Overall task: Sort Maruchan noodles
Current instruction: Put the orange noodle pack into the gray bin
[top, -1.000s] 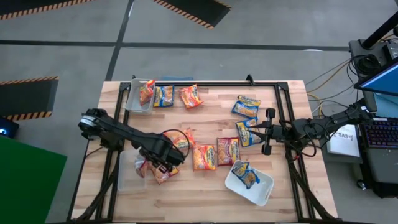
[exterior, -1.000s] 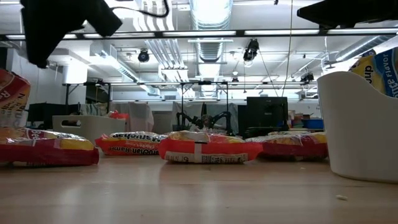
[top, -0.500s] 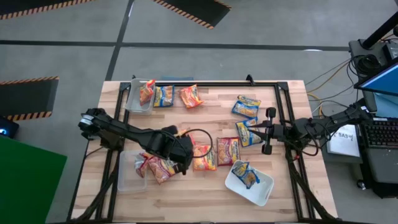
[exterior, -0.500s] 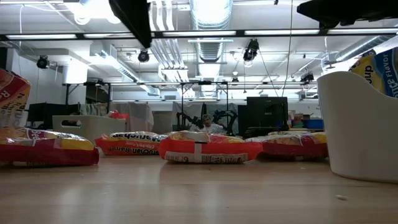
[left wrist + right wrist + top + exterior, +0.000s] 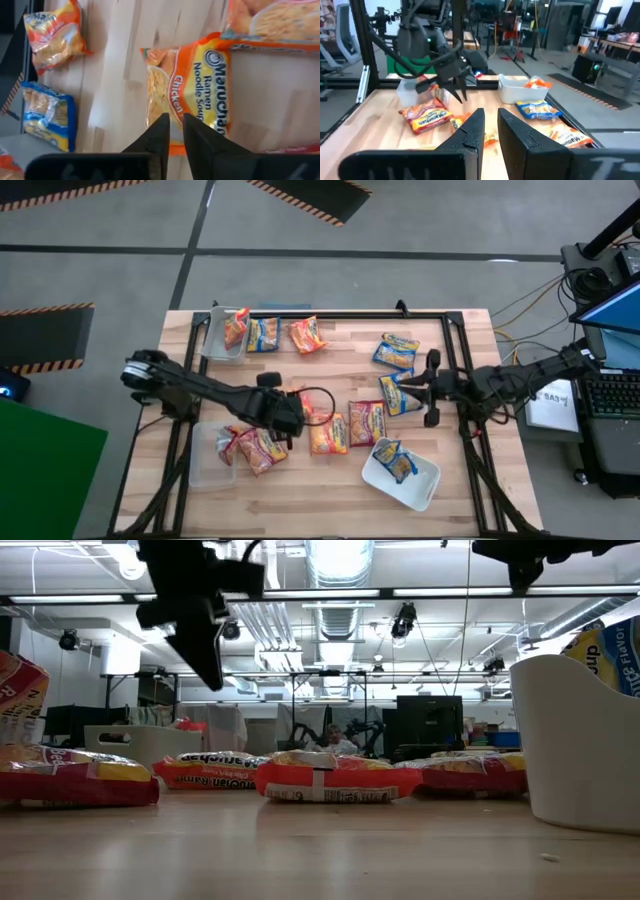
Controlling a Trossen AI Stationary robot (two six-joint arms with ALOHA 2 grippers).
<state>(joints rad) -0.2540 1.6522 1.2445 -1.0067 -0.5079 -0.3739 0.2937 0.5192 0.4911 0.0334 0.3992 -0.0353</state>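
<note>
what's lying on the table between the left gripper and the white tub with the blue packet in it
In the high view, an orange packet and a red packet lie between the left gripper and the white tub.

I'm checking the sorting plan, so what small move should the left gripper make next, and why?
Probably open the left gripper and lower it onto the orange Maruchan chicken packet: its fingers are shut, hold nothing, and hover right above that packet.

The left gripper (image 5: pixel 298 408) is held above the table (image 5: pixel 340 340), over a noodle packet (image 5: pixel 192 90). Just beside it, one packet lies in a tub (image 5: pixel 205 465) and another on the table next to the tub. Well apart from it, the right gripper (image 5: pixel 412 388) is held over another packet (image 5: pixel 396 394).
</note>
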